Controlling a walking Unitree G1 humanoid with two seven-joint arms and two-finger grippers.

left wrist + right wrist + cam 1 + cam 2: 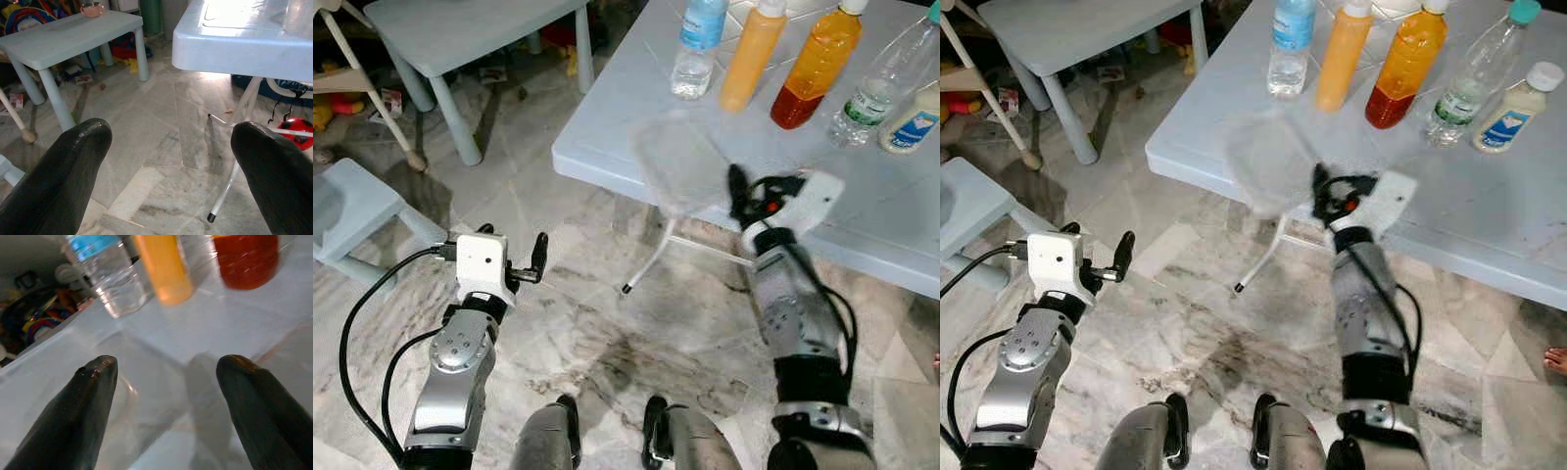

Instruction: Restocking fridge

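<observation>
Right gripper (164, 377) holding a clear plastic tray, over near table (607, 147) edge. Upright bottles: orange bottle (751, 54) lies beyond, slightly left, probably nearest. Left gripper (168, 152) open, low.

Head stereo pair looking down, wrist cameras low, all sharing the table (607, 137)

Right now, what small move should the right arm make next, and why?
Probably move right, toward the clear green-labelled bottle. The right gripper is holding a clear plastic tray, low over the table's near edge, with the bottles upright just beyond its fingers.
</observation>
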